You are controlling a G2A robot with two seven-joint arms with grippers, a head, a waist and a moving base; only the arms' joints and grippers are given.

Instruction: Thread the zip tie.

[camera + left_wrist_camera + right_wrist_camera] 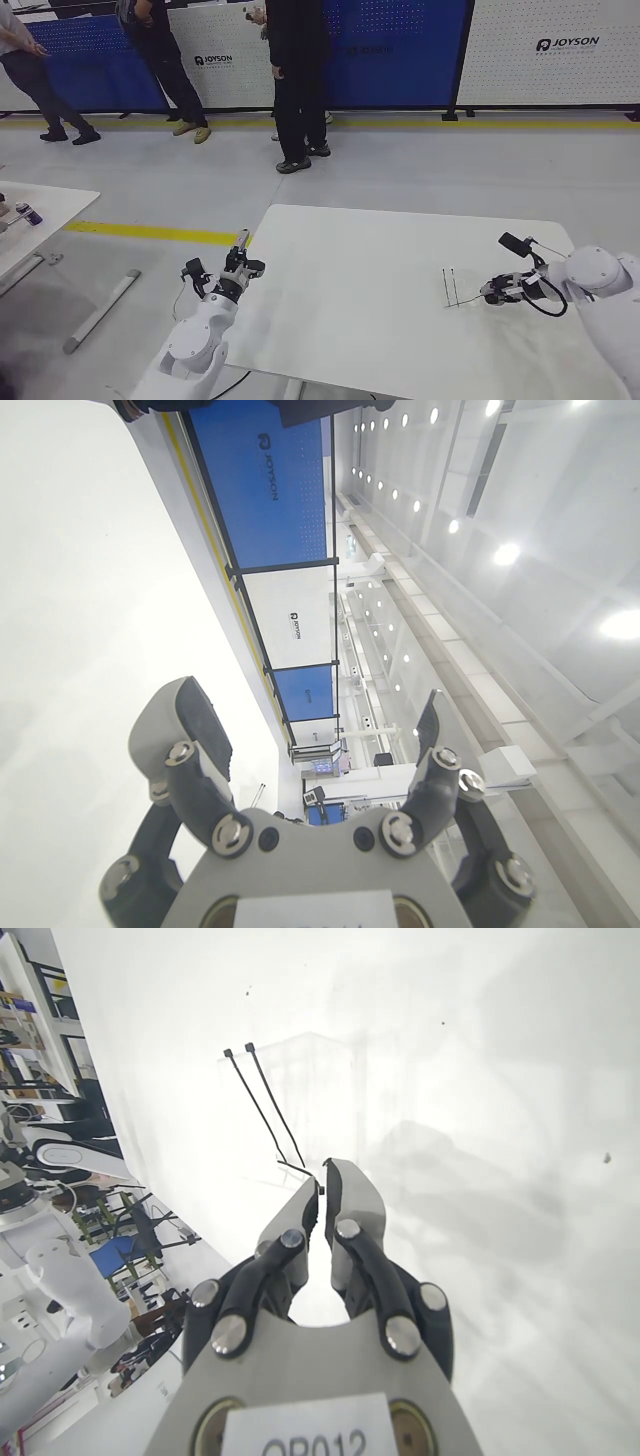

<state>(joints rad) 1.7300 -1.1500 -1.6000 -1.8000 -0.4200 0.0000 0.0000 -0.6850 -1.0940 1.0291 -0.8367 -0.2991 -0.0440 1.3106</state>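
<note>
The right pincer (322, 1180), ribbed black pads drawn together, pinches one end of a thin black zip tie (295, 1169) low over the smooth white desk (450, 1078). Two more ties (260, 1095) (slim straight strips, small square heads) lie just beside it. The left pincer (312, 700) gapes apart at the desk's opposite edge.

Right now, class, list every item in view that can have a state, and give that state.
Left gripper: open, holding nothing.
Right gripper: shut on the third zip tie.
Two zip ties: lying straight, side by side on the table, unthreaded.
Third zip tie: one end pinched, not looped.
</note>
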